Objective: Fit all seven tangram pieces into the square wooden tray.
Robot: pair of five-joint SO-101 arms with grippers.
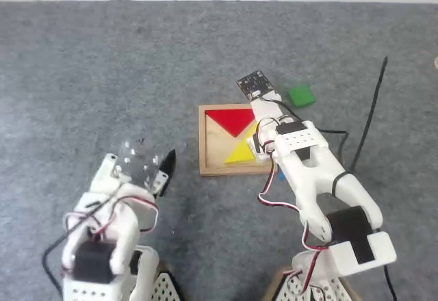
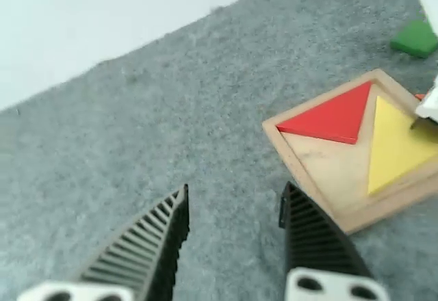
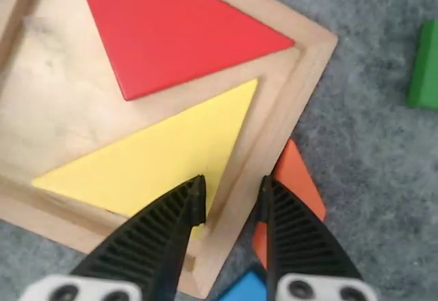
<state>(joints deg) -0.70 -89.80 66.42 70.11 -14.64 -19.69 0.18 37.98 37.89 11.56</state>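
Square wooden tray (image 1: 202,140) sat abt mid-table. The red triangle (image 1: 229,120) lay along its far edge and the yellow triangle (image 1: 239,154) by its right edge. Orange piece (image 3: 299,174) & blue piece (image 3: 244,289) lay on the table just outside the right rim, green piece (image 1: 301,96) past the far right corner. Right gripper (image 3: 231,195) hung over that rim w/ jaws a bit apart, holding nothing. Left gripper (image 2: 234,202) was partly open and empty, over the table left of the tray.

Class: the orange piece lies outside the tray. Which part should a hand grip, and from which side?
Likely from above, since the orange piece lies flat on the carpet beside the tray rim. Close the right hand across its narrow pointed end, clear of the blue piece.
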